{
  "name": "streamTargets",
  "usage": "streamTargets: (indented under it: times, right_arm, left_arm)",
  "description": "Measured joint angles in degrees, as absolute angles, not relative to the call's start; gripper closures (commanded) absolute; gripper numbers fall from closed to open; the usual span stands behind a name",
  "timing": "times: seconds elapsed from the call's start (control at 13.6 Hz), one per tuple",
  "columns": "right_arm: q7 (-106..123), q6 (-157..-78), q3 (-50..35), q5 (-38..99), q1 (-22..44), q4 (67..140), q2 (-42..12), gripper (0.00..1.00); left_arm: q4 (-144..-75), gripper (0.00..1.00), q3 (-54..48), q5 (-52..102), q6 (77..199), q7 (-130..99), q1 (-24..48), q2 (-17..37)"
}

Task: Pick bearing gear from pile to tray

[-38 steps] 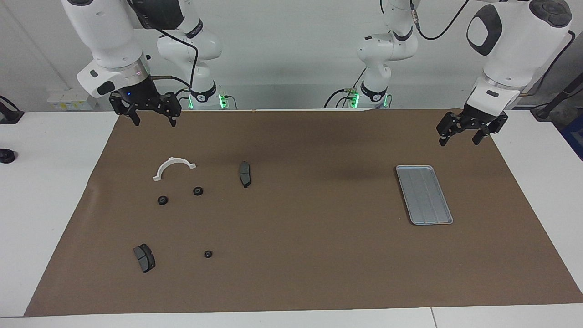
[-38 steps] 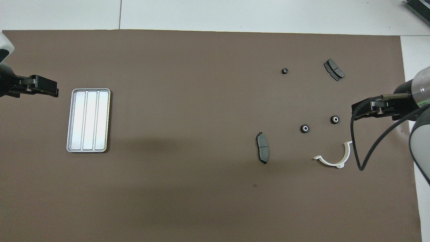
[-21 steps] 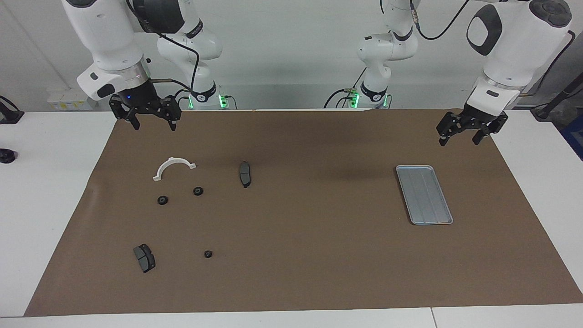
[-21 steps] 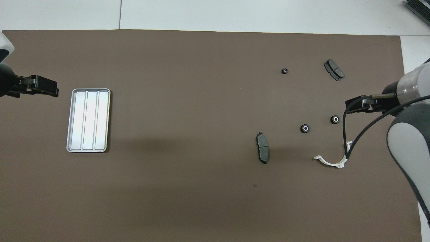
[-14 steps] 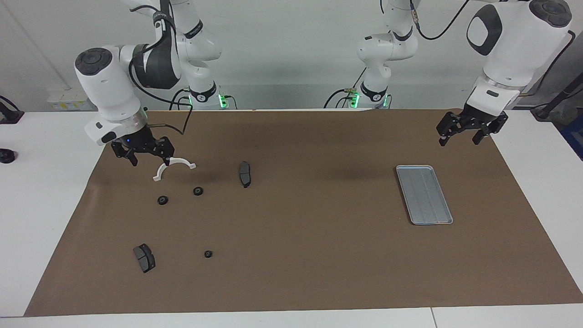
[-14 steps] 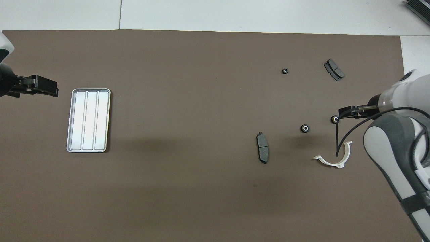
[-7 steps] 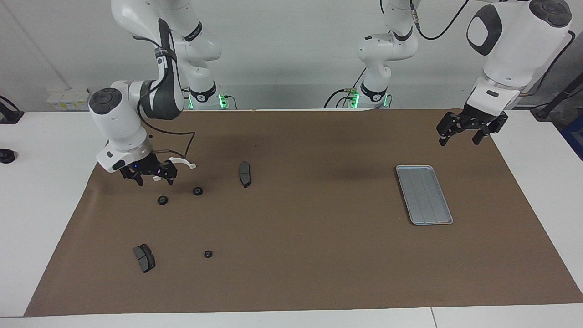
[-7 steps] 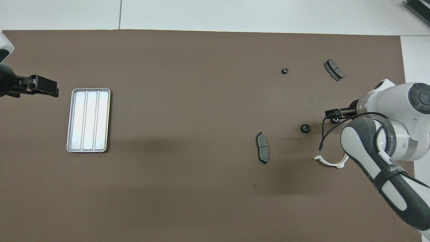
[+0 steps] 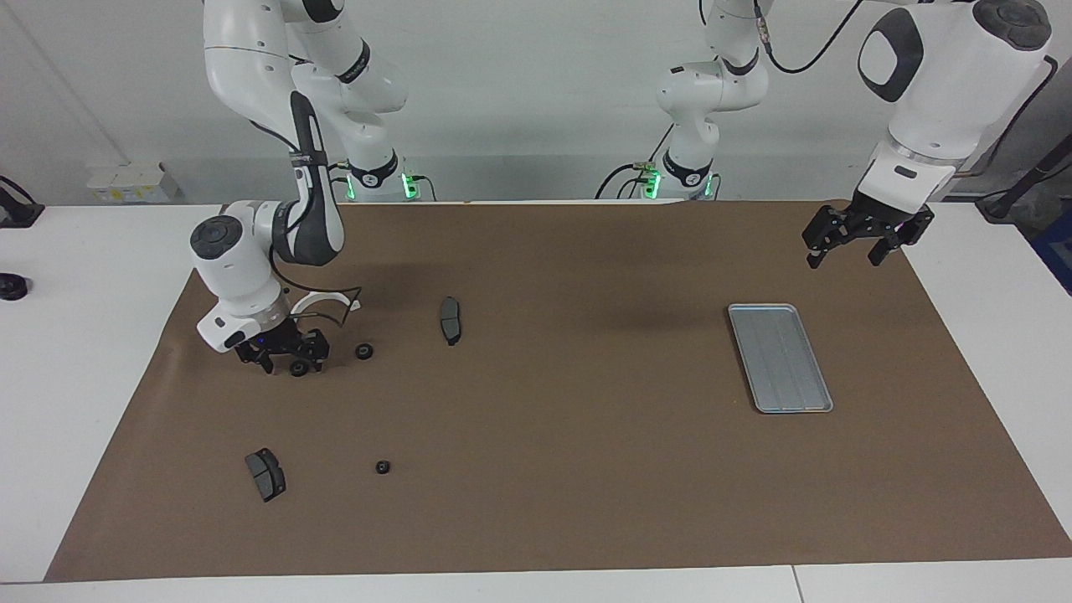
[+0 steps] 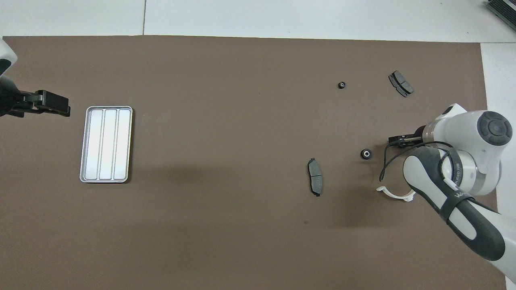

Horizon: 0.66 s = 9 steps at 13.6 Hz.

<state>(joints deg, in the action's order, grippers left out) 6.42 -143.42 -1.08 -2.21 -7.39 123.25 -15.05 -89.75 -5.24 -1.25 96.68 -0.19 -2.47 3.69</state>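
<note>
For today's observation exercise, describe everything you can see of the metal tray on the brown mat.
The tray is a flat, silver-grey rectangle that looks like metal, with rounded corners, a low rim and two lengthwise grooves that split its floor into three strips. It lies flat on the brown mat toward the left arm's end of the table, with nothing in it. Nothing touches it. The left tool hangs in the air, off to one side of the tray.

The worktop (image 9: 536, 502) is seen from a high camera facing the robots. It is also seen steeply from above their end. The brown mat (image 10: 225, 121) is shared, half a turn apart.
</note>
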Motion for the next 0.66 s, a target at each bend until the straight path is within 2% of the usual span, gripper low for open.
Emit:
streamTargets:
  times: [0.15,0.22,0.29,0.66]
  right_arm:
    - [6.4,-143.4,-1.1,-2.2,-7.4,123.2,-15.1,0.77]
    - [6.4,-143.4,-1.1,-2.2,-7.3,123.2,-15.0,0.95]
    - [6.4,-143.4,-1.2,-2.2,-7.3,123.2,-14.9,1.0]
    - [6.4,-143.0,-1.6,-0.7,-7.1,122.7,-14.1,1.0]
  left_arm:
    - [-89.8,0.0,-5.2,-1.3,96.7,-0.2,-2.5,3.7]
    - [-89.8,0.0,-5.2,-1.3,96.7,-0.2,-2.5,3.7]
    - [-89.8,0.0,-5.2,-1.3,96.7,-0.2,-2.5,3.7]
    - [-89.8,0.0,-5.2,-1.3,96.7,-0.2,-2.5,3.7]
